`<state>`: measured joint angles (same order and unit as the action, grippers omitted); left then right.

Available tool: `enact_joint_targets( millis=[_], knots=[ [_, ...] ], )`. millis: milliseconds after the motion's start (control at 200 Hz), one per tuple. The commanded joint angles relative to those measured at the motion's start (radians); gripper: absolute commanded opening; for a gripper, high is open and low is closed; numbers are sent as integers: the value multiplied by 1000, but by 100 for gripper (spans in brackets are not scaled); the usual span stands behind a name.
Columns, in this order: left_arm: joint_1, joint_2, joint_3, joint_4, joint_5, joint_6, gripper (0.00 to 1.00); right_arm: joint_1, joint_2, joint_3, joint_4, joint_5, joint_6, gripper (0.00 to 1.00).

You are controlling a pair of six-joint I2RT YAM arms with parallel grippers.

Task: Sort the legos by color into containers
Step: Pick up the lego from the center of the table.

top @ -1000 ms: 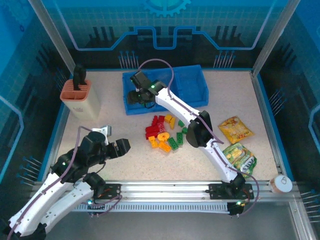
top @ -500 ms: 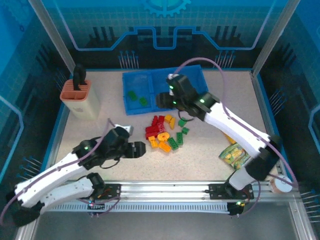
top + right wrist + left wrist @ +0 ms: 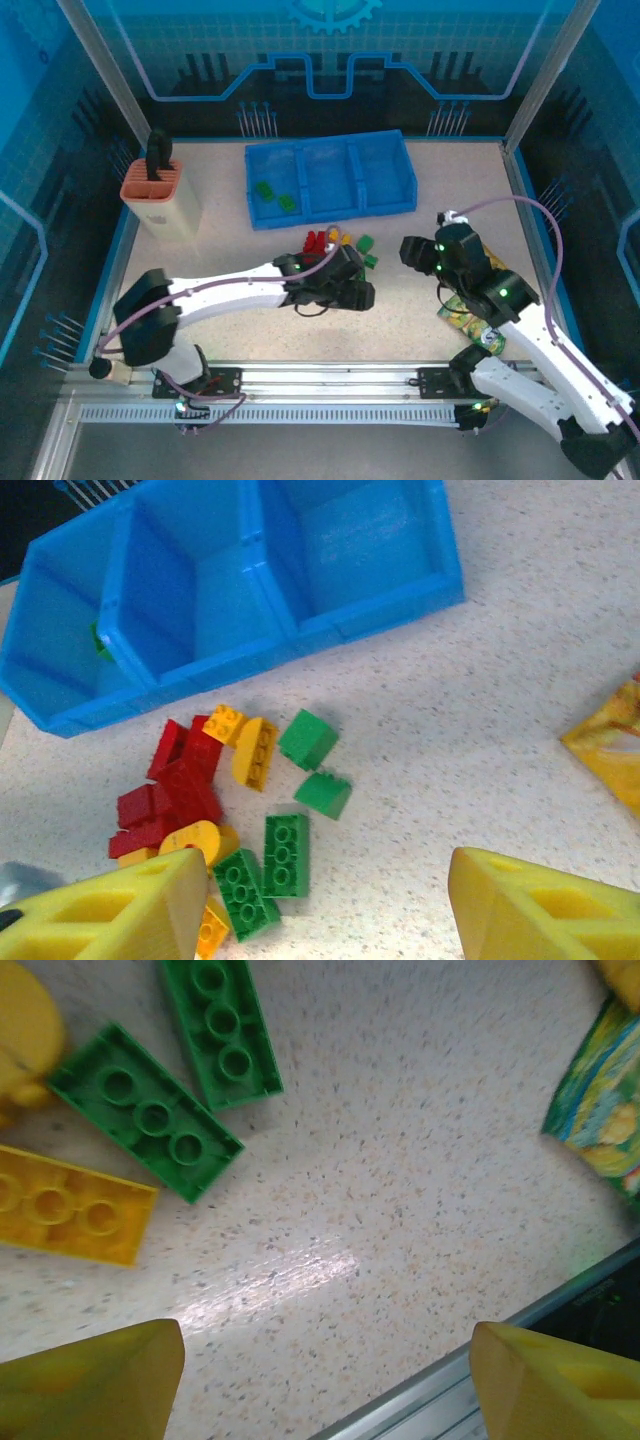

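Left pincer point(image 3: 352, 292) hangs wide open and empty over the near side of the loose bricks point(image 3: 190, 785); right pincer point(image 3: 415, 250) also stands open and empty.

The bricks lie mid-worktop point(image 3: 230, 250), just in front of the blue tray point(image 3: 330, 207) at the far edge, whose left compartment holds 2 green pieces point(image 3: 287, 202). In the left wrist view, 2 green bricks point(image 3: 145, 1110) sit ahead and to the left of the gap between the fingers point(image 3: 100, 1380), with a yellow brick point(image 3: 70, 1205) beside them. Their long axes slant across the line on which the fingers close, so a wrist turn looks needed. The left arm is nearer; the right pincer hangs off to the pile's right, near a snack bag point(image 3: 470, 312).
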<state>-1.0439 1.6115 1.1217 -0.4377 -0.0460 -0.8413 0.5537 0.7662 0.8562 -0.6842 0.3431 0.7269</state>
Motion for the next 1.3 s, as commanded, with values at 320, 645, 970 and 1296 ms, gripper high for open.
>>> enact_joint_targets(
  millis=[320, 645, 970, 1296],
  knots=[
    [44, 144, 0, 88, 49, -45, 80, -39, -83, -117, -34, -36, 54, 66],
    [57, 208, 5, 109, 101, -45, 81, -40, -123, -145, -39, -30, 73, 66],
    [106, 242, 28, 47, 46, -27, 82, -40, -153, -166, -49, -25, 77, 66],
    [123, 298, 107, -42, -22, 2, 80, -41, -175, -185, -50, -21, 86, 66]
  ],
)
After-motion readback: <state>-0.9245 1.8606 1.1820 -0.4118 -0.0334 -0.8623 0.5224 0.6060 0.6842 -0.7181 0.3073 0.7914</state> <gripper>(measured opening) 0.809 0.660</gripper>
